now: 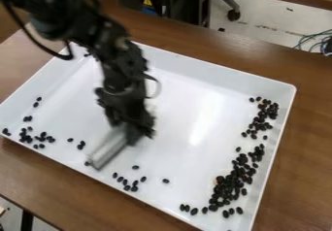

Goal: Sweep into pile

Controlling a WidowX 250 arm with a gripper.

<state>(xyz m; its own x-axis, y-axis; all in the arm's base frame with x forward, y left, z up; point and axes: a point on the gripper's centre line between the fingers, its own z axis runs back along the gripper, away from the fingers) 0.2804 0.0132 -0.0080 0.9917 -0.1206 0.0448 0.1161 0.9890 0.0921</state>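
The black gripper is over the left-middle part of the white tray, low over its floor. It is shut on a pale grey, flat-edged sweeper, which slants down and left toward the tray's near wall; both look blurred. Black beans lie densely along the right side and near right corner. A looser group of beans is at the left corner. Several single beans are scattered along the near side, right of the sweeper. The arm hides part of the tray's back left.
The tray's raised walls surround the beans, and it rests on a brown wooden table. Behind the table are a black cabinet, a chair wheel and blue cables on the floor.
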